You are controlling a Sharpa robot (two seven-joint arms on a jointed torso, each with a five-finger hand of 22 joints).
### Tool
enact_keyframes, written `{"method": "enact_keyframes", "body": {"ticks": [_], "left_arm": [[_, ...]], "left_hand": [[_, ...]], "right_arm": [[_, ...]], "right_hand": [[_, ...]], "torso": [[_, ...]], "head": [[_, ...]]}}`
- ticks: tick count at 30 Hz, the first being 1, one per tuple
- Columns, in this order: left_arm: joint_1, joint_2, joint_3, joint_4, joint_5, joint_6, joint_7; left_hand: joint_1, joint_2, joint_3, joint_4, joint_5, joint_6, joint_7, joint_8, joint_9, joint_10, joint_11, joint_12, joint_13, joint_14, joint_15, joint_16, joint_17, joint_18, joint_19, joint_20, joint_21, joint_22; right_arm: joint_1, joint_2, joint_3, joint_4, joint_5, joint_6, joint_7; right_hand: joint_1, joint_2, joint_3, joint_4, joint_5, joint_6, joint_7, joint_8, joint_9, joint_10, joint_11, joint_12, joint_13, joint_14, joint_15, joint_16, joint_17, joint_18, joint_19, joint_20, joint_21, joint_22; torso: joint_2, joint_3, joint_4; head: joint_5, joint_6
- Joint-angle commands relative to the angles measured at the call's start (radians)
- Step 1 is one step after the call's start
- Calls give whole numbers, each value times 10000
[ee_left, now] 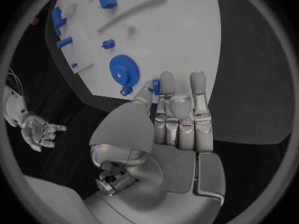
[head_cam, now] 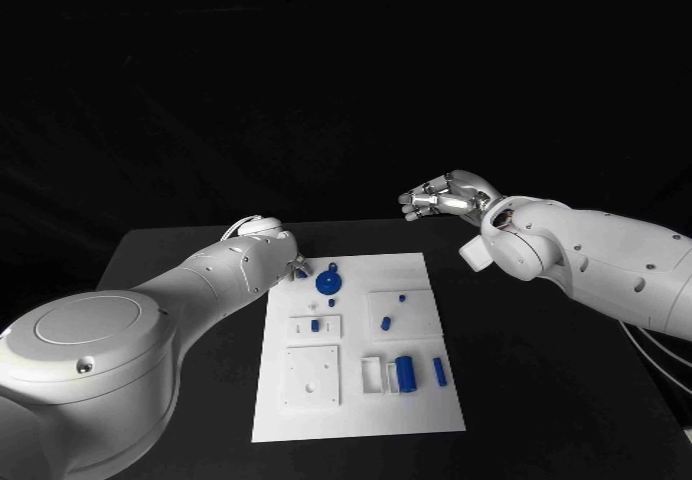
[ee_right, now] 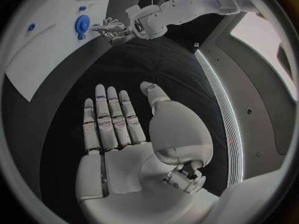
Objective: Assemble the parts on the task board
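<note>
The black table carries everything, and in its middle lies the task board, a flat white rectangular plate with raised white fixtures and recesses. I judge it lies there so that both arms can reach it equally.

The left hand, a silver hand with many fingers on a white arm, is at the far left corner of the board. In the left wrist view a small blue piece shows between the thumb and a finger, so I judge the hand is pinching one part, probably to bring it to its place on the board. How firm the pinch is, I cannot tell. In the head view this piece shows at the fingertips.

The right hand is lifted up beyond the far right corner of the board, well apart from all parts. Its fingers are straight and it holds nothing; it seems to wait out of the way.

The blue toothed gear wheel lies flat on the far end of the board, just beside the left hand. Two blue cylinders lie side by side near the white bracket at the near end. A tiny blue peg sits in the middle right fixture; its shape is too small to make out.
</note>
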Motion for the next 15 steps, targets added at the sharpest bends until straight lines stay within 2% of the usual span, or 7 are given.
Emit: {"method": "enact_keyframes", "body": {"ticks": [1, 4, 6, 7, 11, 12, 15], "left_arm": [[-37, -71, -12, 38, 334, -297, 70], [-35, -128, -10, 62, 457, -445, 98], [-32, -181, -7, 90, 593, -550, 124], [-31, -209, -4, 110, 668, -598, 139], [-20, -346, 5, 236, 1059, -818, 271], [-16, -399, 10, 293, 1214, -895, 332], [2, -566, 39, 495, 1887, -1114, 547]], "left_hand": [[-89, 94, 1810, -1465, -225, -201, -105, -20, 153, 44, -12, -55, 7, -29, -15, -39, 3, -97, 10, -56, 10, 174], [-88, 110, 1976, -1487, -583, -198, -103, -18, 205, 53, -13, -56, 15, -25, -15, -33, 13, -92, 15, -55, 12, 173], [-131, 74, 2120, -1484, -695, -202, -106, -20, 263, 59, -13, -63, 21, -24, -13, -29, 22, -87, 18, -51, 12, 172], [-136, 70, 2142, -1478, -714, -197, -105, -19, 277, 63, -13, -61, 24, -23, -13, -27, 28, -86, 17, -50, 11, 172], [-143, 30, 2227, -1477, -710, -188, -109, -17, 329, 74, -19, -60, 32, -20, -14, -11, 50, -84, 24, -52, 18, 174], [-140, 25, 2238, -1482, -697, -185, -108, -18, 333, 78, -19, -58, 34, -19, -15, -9, 52, -84, 23, -53, 17, 173], [-143, 0, 2276, -1503, -658, -174, -104, -22, 333, 78, -20, -71, 27, -29, -23, -18, 40, -90, -1, -60, 3, 169]], "right_arm": [[2, -37, 6, 20, -58, 27, 57], [2, -63, 6, 17, -58, 27, 58], [2, -81, 6, 13, -57, 25, 60], [1, -89, 6, 13, -57, 25, 61], [1, -131, 6, 27, -56, 21, 61], [1, -146, 6, 32, -56, 20, 61], [1, -192, 6, 39, -55, 17, 59]], "right_hand": [[4, -106, 40, -5, 37, -34, 0, -37, -14, 32, 8, -49, -13, 61, 22, -41, -11, 4, 77, -15, -6, 1], [4, -106, 40, -5, 37, -34, 0, -37, -14, 32, 8, -49, -13, 61, 22, -41, -11, 4, 77, -15, -6, 1], [4, -106, 40, -5, 37, -34, 0, -37, -14, 32, 8, -49, -13, 61, 22, -41, -11, 4, 77, -15, -6, 1], [4, -106, 40, -5, 37, -34, 0, -37, -14, 32, 8, -49, -13, 61, 22, -41, -11, 4, 77, -15, -6, 1], [14, -107, 48, -9, 33, -35, 1, -37, -14, 36, 5, -47, -12, 61, 21, -41, -12, 5, 73, -16, -7, 0], [25, -105, 59, -20, 31, -34, -1, -36, -14, 36, 4, -48, -12, 63, 21, -41, -12, 5, 79, -16, -6, 1], [35, -105, 77, -35, 19, -33, 2, -37, -14, 30, 7, -50, -13, 64, 20, -41, -12, 5, 84, -17, -5, 2]], "torso": [[4, 0, 10], [10, -3, 18], [11, -3, 26], [13, 3, 21], [0, -22, 97], [0, -19, 87], [-31, -41, 172]], "head": [[27, -9], [51, -5], [55, -1], [67, -2], [22, -12], [38, -8], [-13, -36]]}}
